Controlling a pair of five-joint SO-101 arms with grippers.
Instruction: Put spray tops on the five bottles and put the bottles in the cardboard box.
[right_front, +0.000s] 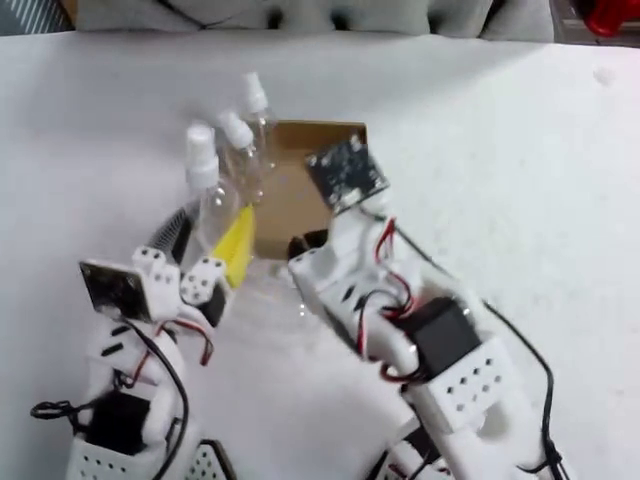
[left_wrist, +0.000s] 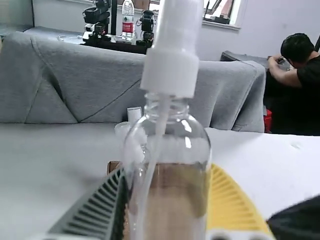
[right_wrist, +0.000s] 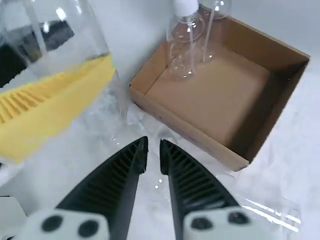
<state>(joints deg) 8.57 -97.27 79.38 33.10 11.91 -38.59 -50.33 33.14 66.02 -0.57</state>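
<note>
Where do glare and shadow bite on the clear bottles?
High view: the bottles in the cardboard box nearly vanish against the bright white table. Left wrist view: highlights streak the held bottle. Right wrist view: glints on the table near the right gripper; one inner box wall is shaded.

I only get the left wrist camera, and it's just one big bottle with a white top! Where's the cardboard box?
Observer: The high view shows the cardboard box right behind the bottle that your left hand holds.
Operator: Is anything inside it?
Observer: Yes, two bottles with spray tops stand together in one corner of it.
Operator: What about my other hand?
Observer: The right hand hangs over the table close to the box, nearly shut, with nothing in it.
</note>
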